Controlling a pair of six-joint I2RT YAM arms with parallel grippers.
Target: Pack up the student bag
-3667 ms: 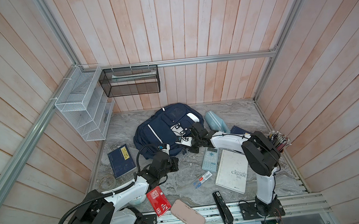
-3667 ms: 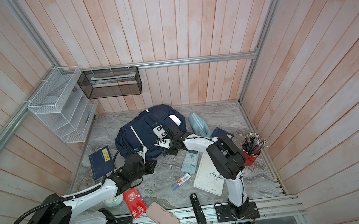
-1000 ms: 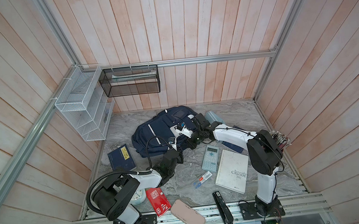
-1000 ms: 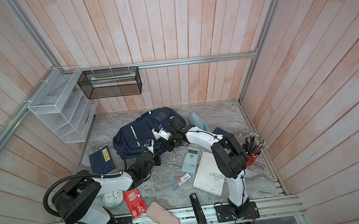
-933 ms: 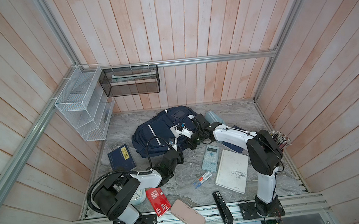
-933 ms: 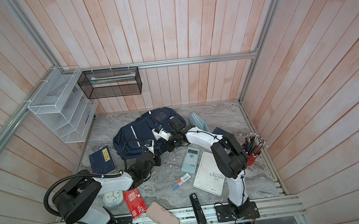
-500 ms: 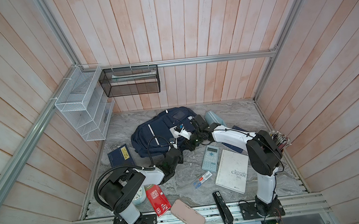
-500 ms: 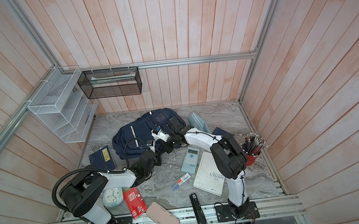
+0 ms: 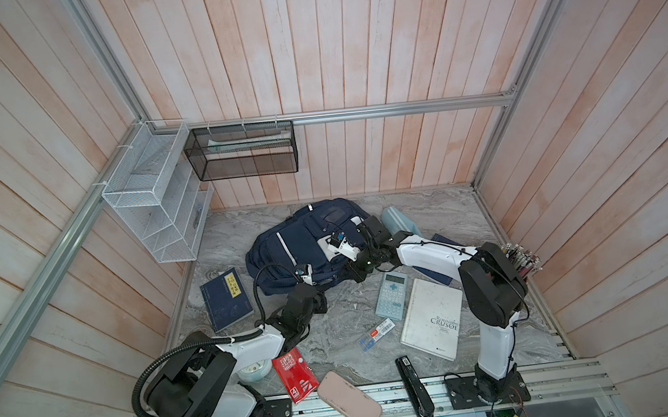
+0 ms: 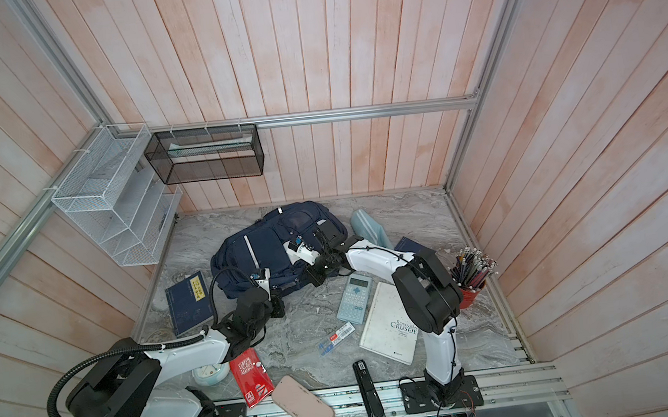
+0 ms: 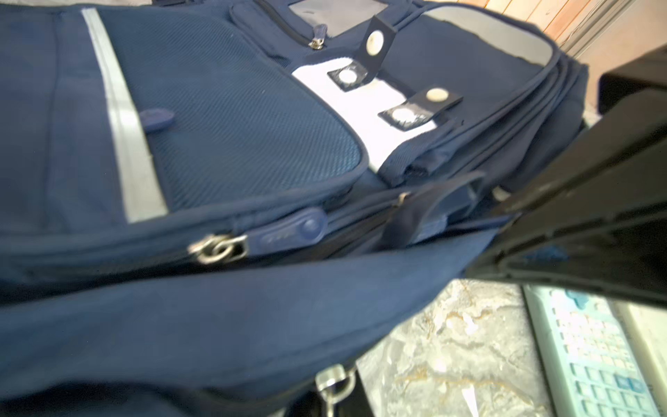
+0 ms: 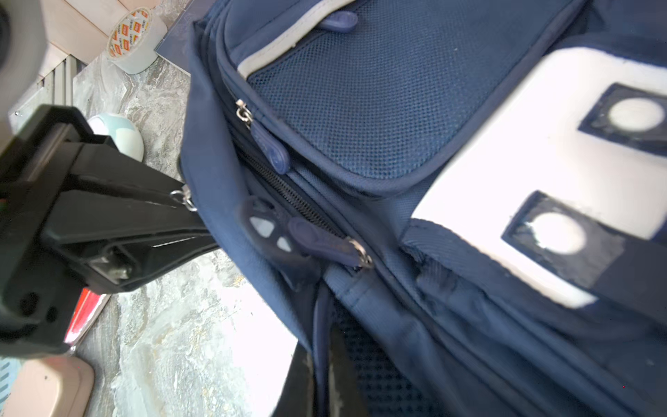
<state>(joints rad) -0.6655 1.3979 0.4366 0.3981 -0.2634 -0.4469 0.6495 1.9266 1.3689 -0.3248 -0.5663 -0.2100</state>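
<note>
The student bag (image 9: 300,244) (image 10: 263,249) lay flat, front face up, toward the rear middle of the marble tabletop (image 9: 335,326). It was a slumped navy fabric bag with a pale reflective stripe, a mesh-textured front pocket and a white patch carrying round studs. Its near edge looked bunched and perhaps unzipped, though blur left that unsure.

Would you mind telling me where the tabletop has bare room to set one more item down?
Bare tabletop lies at the back right, beyond the light-blue pouch, and at the back left between the white wire rack and the student bag. The front edge is crowded: red booklet, pink case, stapler.
</note>
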